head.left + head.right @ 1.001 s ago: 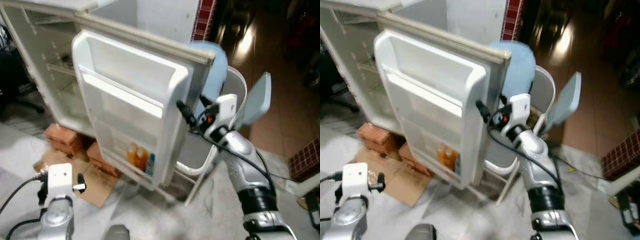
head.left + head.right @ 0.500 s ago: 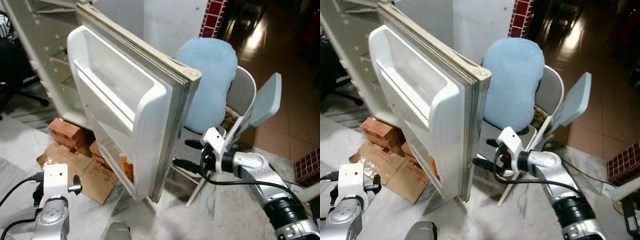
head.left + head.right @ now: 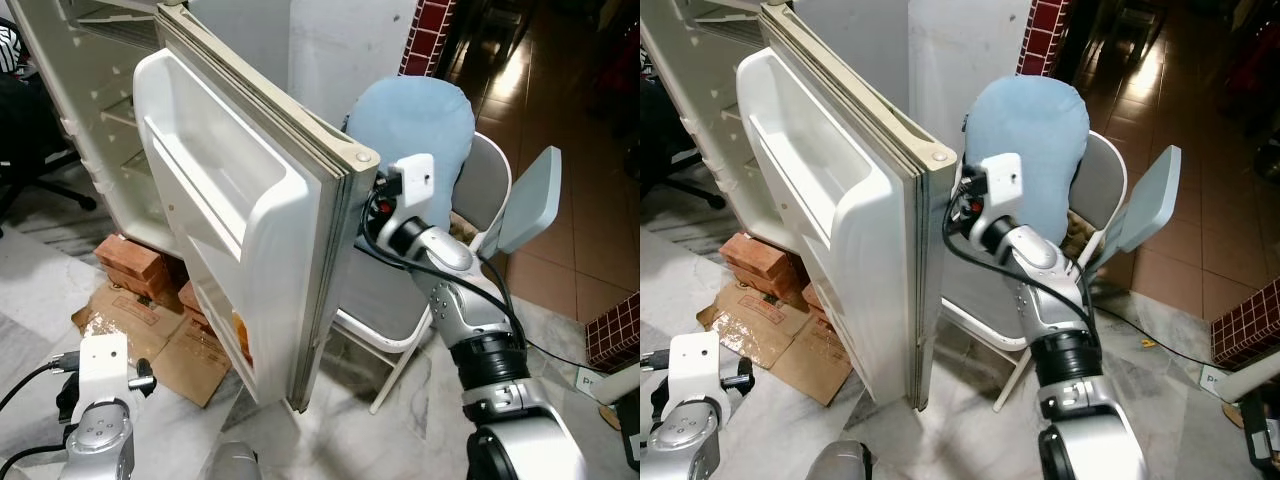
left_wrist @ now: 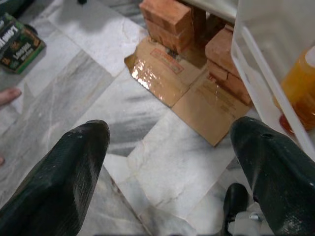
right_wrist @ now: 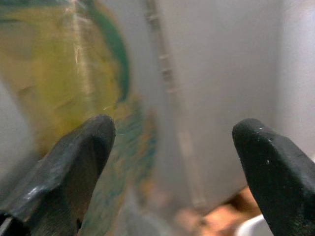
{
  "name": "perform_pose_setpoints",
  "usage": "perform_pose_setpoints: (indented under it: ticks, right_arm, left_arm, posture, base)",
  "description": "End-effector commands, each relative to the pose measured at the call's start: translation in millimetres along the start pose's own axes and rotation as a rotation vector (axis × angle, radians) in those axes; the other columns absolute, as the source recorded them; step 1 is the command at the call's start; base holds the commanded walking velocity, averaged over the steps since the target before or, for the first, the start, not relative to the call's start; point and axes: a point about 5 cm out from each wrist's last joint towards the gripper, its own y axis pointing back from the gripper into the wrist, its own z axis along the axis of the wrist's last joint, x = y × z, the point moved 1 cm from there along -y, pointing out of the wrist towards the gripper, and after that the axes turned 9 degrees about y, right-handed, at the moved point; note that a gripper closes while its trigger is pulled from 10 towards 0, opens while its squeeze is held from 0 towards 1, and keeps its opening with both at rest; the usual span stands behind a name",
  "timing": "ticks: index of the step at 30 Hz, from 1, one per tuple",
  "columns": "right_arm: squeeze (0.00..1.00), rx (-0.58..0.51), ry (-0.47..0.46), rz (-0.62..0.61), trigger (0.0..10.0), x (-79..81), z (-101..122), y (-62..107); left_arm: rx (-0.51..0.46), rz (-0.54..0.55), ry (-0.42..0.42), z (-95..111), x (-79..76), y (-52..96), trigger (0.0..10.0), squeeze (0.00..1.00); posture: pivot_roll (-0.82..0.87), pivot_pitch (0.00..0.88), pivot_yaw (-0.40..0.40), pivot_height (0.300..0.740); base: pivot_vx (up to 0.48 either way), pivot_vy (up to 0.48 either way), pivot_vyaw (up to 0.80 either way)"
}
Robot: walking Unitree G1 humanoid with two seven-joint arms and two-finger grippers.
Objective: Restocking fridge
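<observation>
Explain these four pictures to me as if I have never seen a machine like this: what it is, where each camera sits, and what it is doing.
This is a wheeled robot with two silver arms, each ending in black two-fingered jaws. The two wide pictures come from cameras on its head, looking down. They show a white fridge door standing open, with a chair carrying a blue cushion behind it. The right gripper reaches to the door's outer edge, jaws open, holding nothing. The other two pictures come from wrist cameras. The left gripper hangs low and open over the marble floor, near bricks, flattened cardboard and an orange bottle in the door shelf.
</observation>
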Motion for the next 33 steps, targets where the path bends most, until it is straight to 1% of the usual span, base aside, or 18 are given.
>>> perform_pose_setpoints:
  ticks: [1, 2, 4, 7, 9, 11, 12, 15, 18, 21, 22, 23, 24, 26, 30, 33]
  right_arm:
    - [0.0, -0.027, -0.033, 0.133, 10.0, 18.6, 10.3, -0.7]
    - [0.0, -0.04, -0.072, 0.223, 10.0, 36.1, 17.2, 4.8]
    - [0.0, -0.072, -0.134, 0.269, 10.0, 49.9, 28.1, 8.2]
    - [0.0, -0.086, -0.166, 0.315, 10.0, 60.6, 35.1, 12.7]
    - [0.0, -0.081, -0.161, 0.323, 10.0, 62.0, 34.5, 13.7]
    - [0.0, -0.036, -0.154, 0.302, 10.0, 59.8, 25.7, 15.1]
    - [0.0, 0.014, -0.132, 0.263, 10.0, 55.0, 16.1, 15.1]
    - [0.0, 0.055, -0.123, 0.246, 10.0, 54.3, 10.5, 14.6]
    - [0.0, 0.073, -0.098, 0.239, 10.0, 53.8, 7.9, 13.1]
    - [0.0, 0.091, -0.06, 0.203, 10.0, 49.8, 3.9, 9.6]
    - [0.0, 0.103, -0.024, 0.15, 10.0, 43.7, 0.9, 7.2]
    - [0.0, 0.103, -0.024, 0.15, 10.0, 43.7, 0.9, 7.2]
    - [0.0, 0.119, 0.013, 0.089, 10.0, 36.7, -2.1, 4.5]
    - [0.0, 0.132, 0.065, 0.007, 10.0, 27.9, -5.6, 0.7]
    - [0.0, 0.125, 0.055, -0.04, 10.0, 23.7, -6.2, -2.1]
    - [0.0, 0.138, 0.067, -0.073, 10.0, 22.0, -10.3, -4.8]
  left_arm:
    - [0.018, 0.011, 0.014, -2.5, 0.4, -0.7, 10.0, 0.0]
    - [0.029, 0.017, 0.023, -4.3, 0.9, -1.5, 10.0, 0.0]
    - [0.044, 0.016, 0.04, -6.3, 0.7, -2.8, 10.0, 0.0]
    - [0.058, 0.017, 0.056, -7.9, 0.3, -4.2, 10.0, 0.0]
    - [0.064, 0.016, 0.062, -8.6, -0.2, -5.0, 10.0, 0.0]
    - [0.094, 0.01, 0.08, -12.1, -1.3, -6.3, 10.0, 0.0]
    - [0.116, -0.002, 0.101, -14.9, -2.4, -6.9, 10.0, 0.0]
    - [0.14, 0.014, 0.139, -20.9, 2.3, -7.3, 10.0, 0.0]
    - [0.154, 0.017, 0.149, -25.0, 4.8, -7.2, 10.0, 0.0]
    - [0.172, 0.022, 0.138, -33.1, 7.8, -6.9, 10.0, 0.0]
    - [0.177, 0.027, 0.143, -35.2, 8.3, -6.5, 10.0, 0.0]
    - [0.177, 0.027, 0.143, -35.2, 8.3, -6.5, 10.0, 0.0]
    - [0.176, 0.025, 0.132, -35.5, 8.7, -7.2, 10.0, 0.0]
    - [0.177, 0.023, 0.122, -36.3, 9.2, -8.7, 10.0, 0.0]
    - [0.177, 0.02, 0.119, -36.1, 8.8, -10.1, 10.0, 0.0]
    - [0.173, 0.025, 0.116, -36.1, 9.0, -10.6, 10.0, 0.0]
  posture:
    - [0.15, 0.0, -0.07, 0.74]
    - [0.15, 0.0, -0.069, 0.74]
    - [0.15, 0.0, -0.069, 0.74]
    - [0.14, 0.0, -0.067, 0.74]
    - [0.14, 0.0, -0.067, 0.74]
    - [0.15, 0.0, -0.069, 0.74]
    - [0.15, 0.0, -0.073, 0.74]
    - [0.16, 0.0, -0.08, 0.74]
    - [0.16, 0.0, -0.083, 0.74]
    - [0.16, 0.0, -0.084, 0.74]
    - [0.16, 0.0, -0.084, 0.74]
    - [0.16, 0.0, -0.084, 0.74]
    - [0.16, 0.0, -0.081, 0.74]
    - [0.16, 0.0, -0.078, 0.74]
    - [0.16, 0.0, -0.076, 0.74]
    - [0.15, 0.0, -0.077, 0.74]
  base:
    - [0.0, 0.0, 0.0]
    - [0.0, 0.0, 0.0]
    - [0.0, 0.0, 0.0]
    - [0.0, 0.0, 0.0]
    - [0.0, 0.0, 0.0]
    - [0.0, 0.0, 0.0]
    - [0.0, 0.0, 0.0]
    - [0.0, 0.0, 0.0]
    - [0.0, 0.0, 0.0]
    - [0.0, 0.48, 0.0]
    - [0.0, 0.48, 0.0]
    - [0.0, 0.48, 0.0]
    - [0.0, 0.48, 0.0]
    - [0.0, 0.48, 0.0]
    - [0.0, 0.48, 0.0]
    - [0.0, 0.48, 0.0]
